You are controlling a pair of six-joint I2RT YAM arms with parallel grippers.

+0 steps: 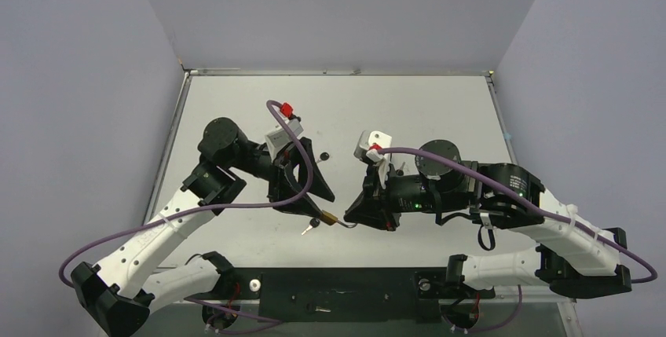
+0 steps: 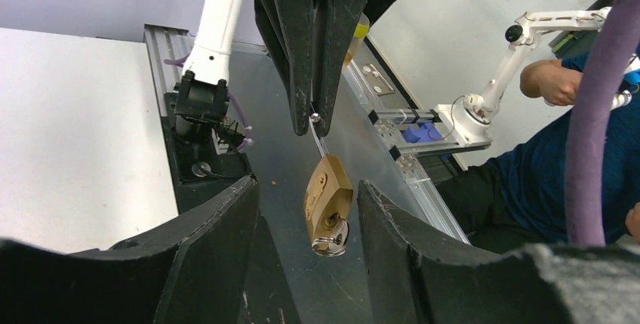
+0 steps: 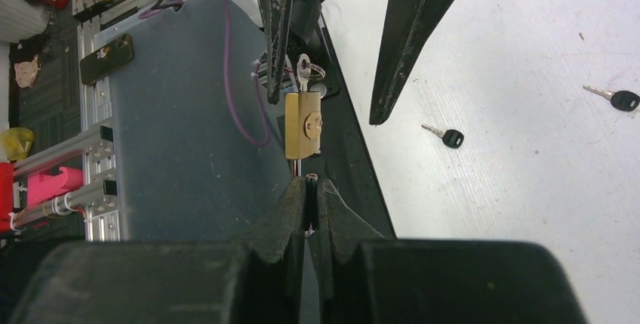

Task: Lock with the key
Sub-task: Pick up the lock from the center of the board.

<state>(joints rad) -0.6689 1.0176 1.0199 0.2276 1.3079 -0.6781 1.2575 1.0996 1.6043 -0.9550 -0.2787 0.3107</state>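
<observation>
Brass padlock [image 3: 303,124]: held by its shackle in right pincer [image 3: 306,211], clamped tight. Key [image 3: 304,67] at opposite end. Left pincer [image 3: 324,111] spread wide either side, gripping nothing. Right wrist view: two loose black-headed keys [image 3: 451,137] on bench [image 3: 528,188]. Top view: padlock over near part of bench, between arms.

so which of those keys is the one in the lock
The plain silver key stuck in the end of the brass padlock, inside the open left tool. The other keys have black heads and lie loose on the table.
</observation>
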